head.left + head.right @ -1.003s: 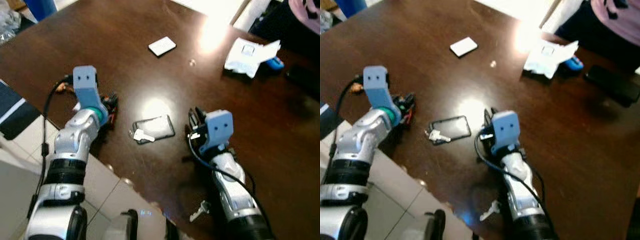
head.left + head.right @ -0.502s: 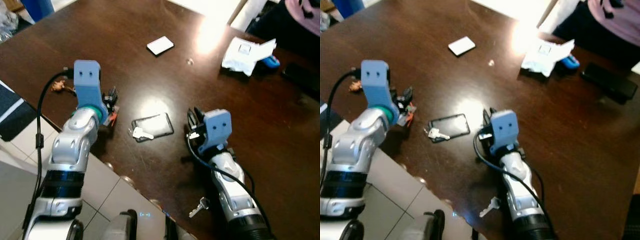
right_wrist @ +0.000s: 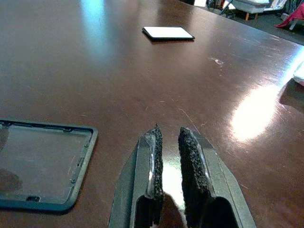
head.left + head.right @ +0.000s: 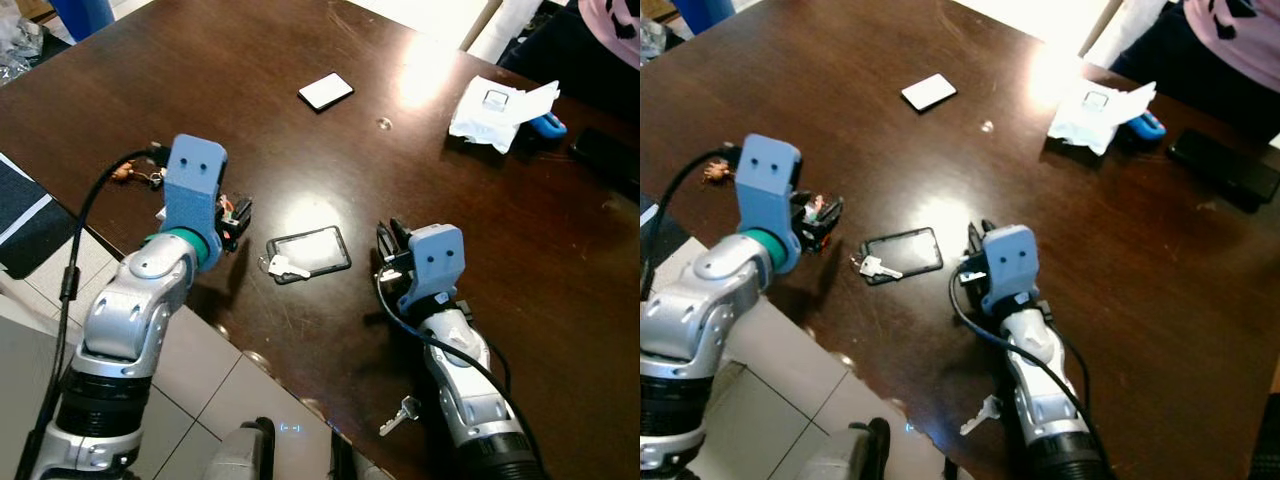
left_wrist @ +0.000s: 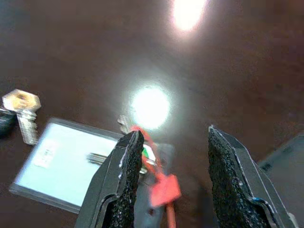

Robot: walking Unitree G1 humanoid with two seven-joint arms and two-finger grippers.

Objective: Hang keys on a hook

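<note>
Dark wood table (image 4: 200,60) is where the key (image 4: 283,267) is left lying on a badge holder (image 4: 312,252), at 3 o'clock of the wide-open, empty left gripper (image 5: 173,183), probably lined up for a grab, while the right gripper (image 3: 168,178) is kept nearly closed on nothing.

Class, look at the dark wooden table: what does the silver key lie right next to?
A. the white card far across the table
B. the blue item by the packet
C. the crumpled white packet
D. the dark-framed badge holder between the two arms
D: the silver key lies at the left edge of the dark-framed badge holder, between the left hand and the right hand.
</note>
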